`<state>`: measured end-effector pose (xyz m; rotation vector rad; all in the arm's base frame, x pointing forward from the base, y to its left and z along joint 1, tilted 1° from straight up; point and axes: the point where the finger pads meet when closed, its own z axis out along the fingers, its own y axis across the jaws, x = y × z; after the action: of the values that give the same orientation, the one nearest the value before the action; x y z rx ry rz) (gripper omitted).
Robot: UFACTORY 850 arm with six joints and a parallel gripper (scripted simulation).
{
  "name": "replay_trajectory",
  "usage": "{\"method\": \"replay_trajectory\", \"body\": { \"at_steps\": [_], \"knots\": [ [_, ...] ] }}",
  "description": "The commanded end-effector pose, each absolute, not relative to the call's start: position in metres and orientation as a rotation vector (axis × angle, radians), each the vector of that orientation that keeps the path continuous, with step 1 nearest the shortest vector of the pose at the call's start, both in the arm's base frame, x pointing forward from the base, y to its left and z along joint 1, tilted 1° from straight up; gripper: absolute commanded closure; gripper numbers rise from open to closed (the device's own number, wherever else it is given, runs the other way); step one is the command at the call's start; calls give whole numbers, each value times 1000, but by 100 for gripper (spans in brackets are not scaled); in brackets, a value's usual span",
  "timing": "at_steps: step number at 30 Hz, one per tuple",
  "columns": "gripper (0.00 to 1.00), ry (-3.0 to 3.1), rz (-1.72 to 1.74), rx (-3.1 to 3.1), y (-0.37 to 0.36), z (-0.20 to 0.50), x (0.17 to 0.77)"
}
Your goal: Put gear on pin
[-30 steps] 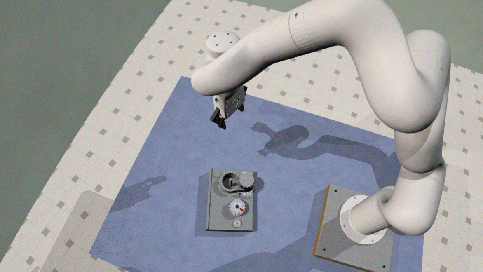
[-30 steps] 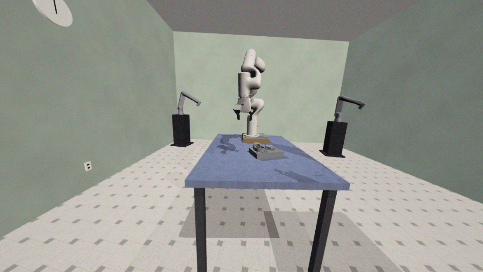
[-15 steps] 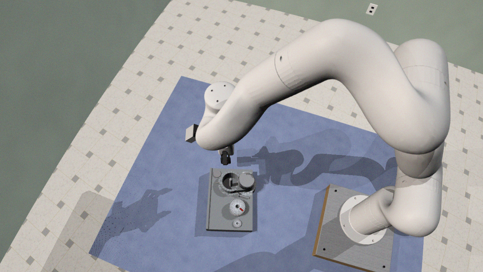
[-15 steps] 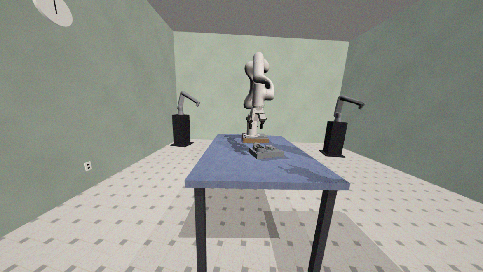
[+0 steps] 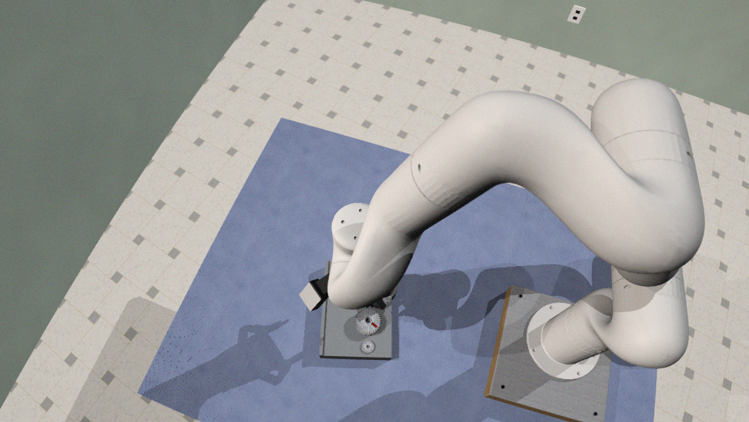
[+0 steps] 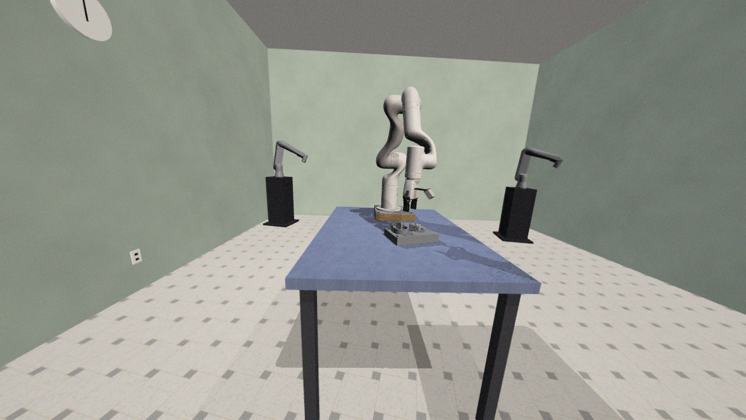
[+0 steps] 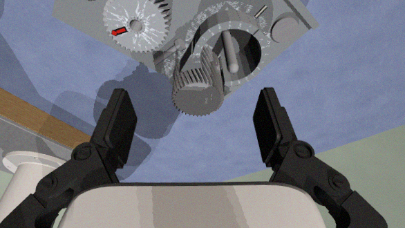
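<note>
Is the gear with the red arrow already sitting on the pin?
No, the gear with the red arrow lies flat on the grey case, beside the collar whose pin stands bare.

A blue-topped table [image 6: 365, 260] on dark legs stands in a room with pale green walls [image 6: 130, 135] and a speckled tile floor [image 6: 156, 323]. A white wall clock [image 6: 83, 18] hangs high on the left wall, with a white wall socket [image 6: 135, 256] low beneath it. Two black pedestals [image 6: 280, 200] flank the table near the back wall, each topped with a bent grey camera arm [image 6: 537, 161].
</note>
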<state>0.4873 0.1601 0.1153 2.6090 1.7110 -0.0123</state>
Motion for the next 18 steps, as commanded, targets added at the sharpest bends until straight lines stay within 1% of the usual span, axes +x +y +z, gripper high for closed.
{"method": "replay_trajectory", "body": {
  "at_steps": [1, 10, 18],
  "knots": [
    [0, 1931, 6, 2467, 178, 100, 467],
    [0, 2129, 7, 2299, 193, 84, 444],
    [0, 2153, 7, 2276, 195, 83, 440]
  ]
}}
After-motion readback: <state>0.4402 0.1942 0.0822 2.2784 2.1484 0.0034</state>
